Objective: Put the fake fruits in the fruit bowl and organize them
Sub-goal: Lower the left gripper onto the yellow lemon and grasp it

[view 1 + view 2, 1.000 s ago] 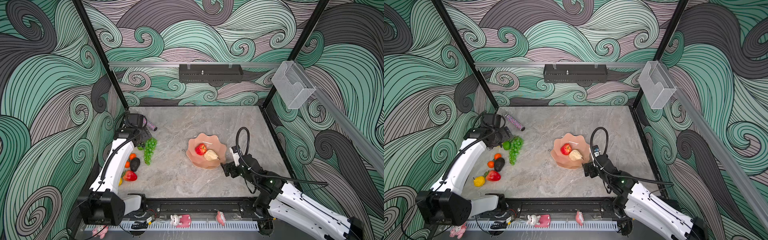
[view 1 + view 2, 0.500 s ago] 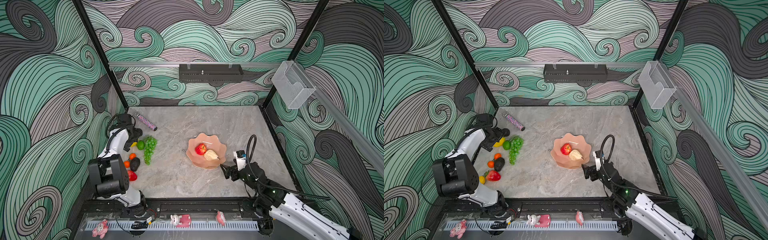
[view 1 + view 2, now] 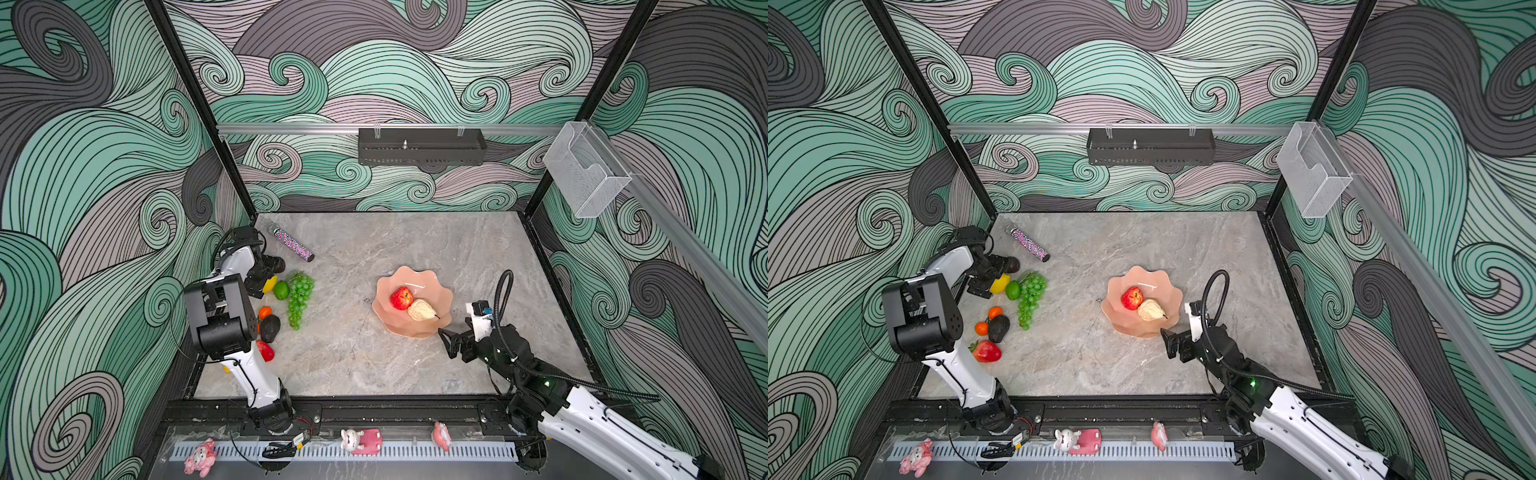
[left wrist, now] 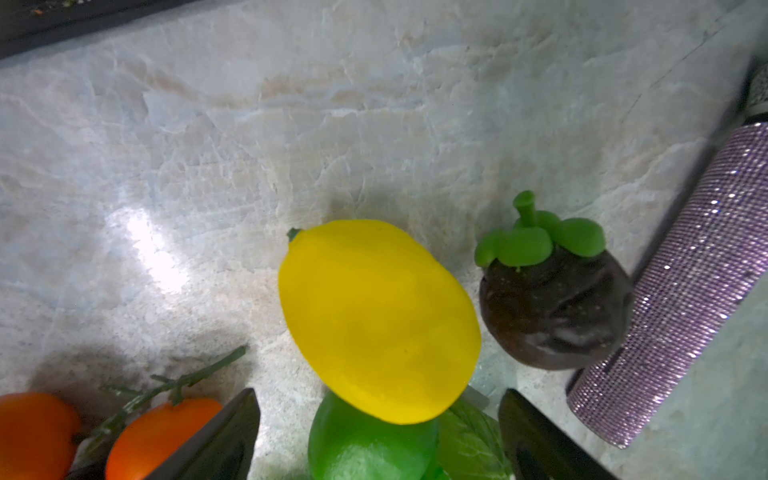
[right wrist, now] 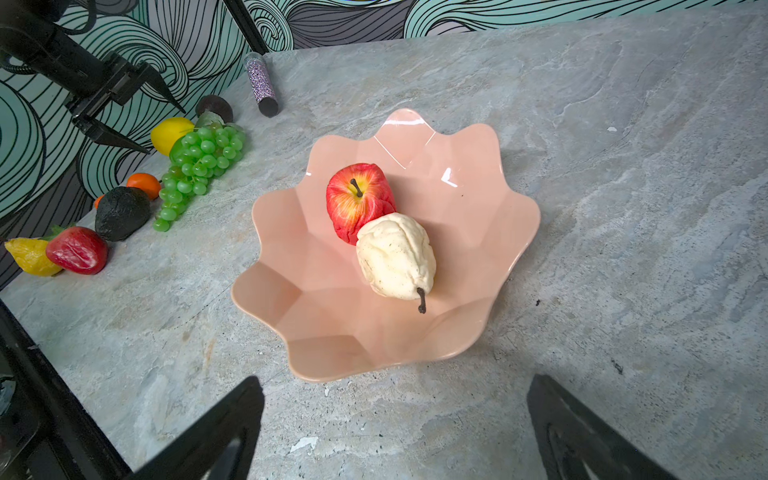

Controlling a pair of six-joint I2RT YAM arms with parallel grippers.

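No text, label, brand, number or sign can be read anywhere in these views. Fine print, if any is borne by the black rack (image 3: pixel 422 146) on the back wall, is too small to be made out.

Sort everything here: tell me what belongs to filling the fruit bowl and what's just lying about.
Belongs to the job: bowl, apple, pear, lemon, second lemon, lime, grapes, oranges, avocado, strawberry, mangosteen.

Lying about: sparkly tube, clear wall box, black wall shelf, toy figures on the front rail.
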